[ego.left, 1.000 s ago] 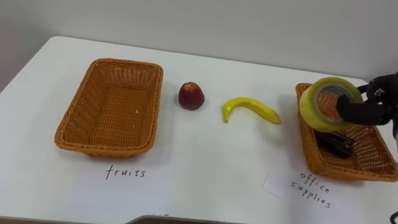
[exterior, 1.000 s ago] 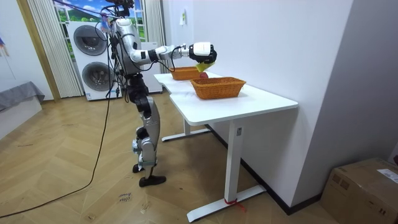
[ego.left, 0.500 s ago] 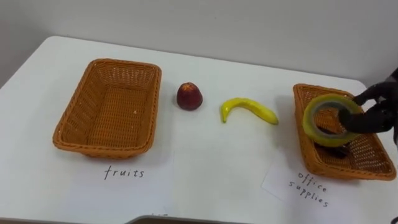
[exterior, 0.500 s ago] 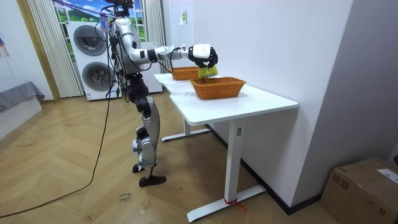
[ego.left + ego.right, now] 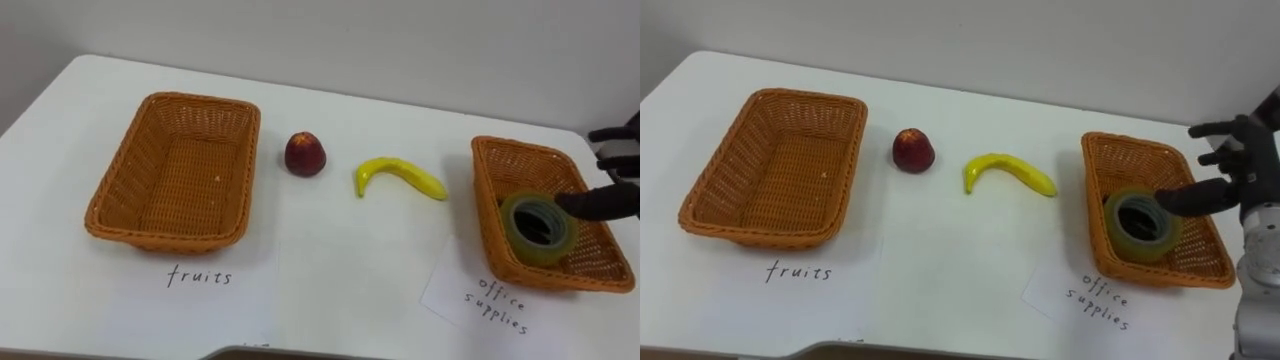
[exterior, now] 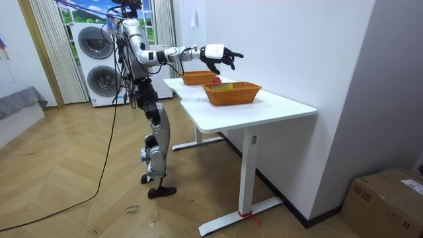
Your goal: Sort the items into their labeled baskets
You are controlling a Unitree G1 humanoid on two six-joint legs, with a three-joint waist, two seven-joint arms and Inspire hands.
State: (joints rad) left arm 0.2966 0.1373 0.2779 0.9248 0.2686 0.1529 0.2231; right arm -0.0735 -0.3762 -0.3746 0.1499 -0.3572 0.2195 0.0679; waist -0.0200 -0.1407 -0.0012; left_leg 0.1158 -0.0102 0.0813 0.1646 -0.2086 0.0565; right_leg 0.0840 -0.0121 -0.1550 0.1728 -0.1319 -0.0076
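Tape roll point(image 5: 538, 228) lies flat inside the right-hand basket point(image 5: 558, 283), the one with a handwritten paper label point(image 5: 490, 300) in front of it on the counter point(image 5: 330, 260). Right hand point(image 5: 1243, 165) is above that basket's right side, fingers spread straight, holding nothing. Thumb tip points at the roll's right edge; can't tell if it touches. Apple point(image 5: 305, 154) and banana point(image 5: 400, 176) sit on the bare counter between the two baskets, apple nearer the left basket point(image 5: 165, 238), banana nearer the right one, the two apart. Left basket has nothing in it. From the room: robot stands upright at the counter's long side, right arm stretched out level over the near basket, washing machines point(image 6: 96, 56) behind it.
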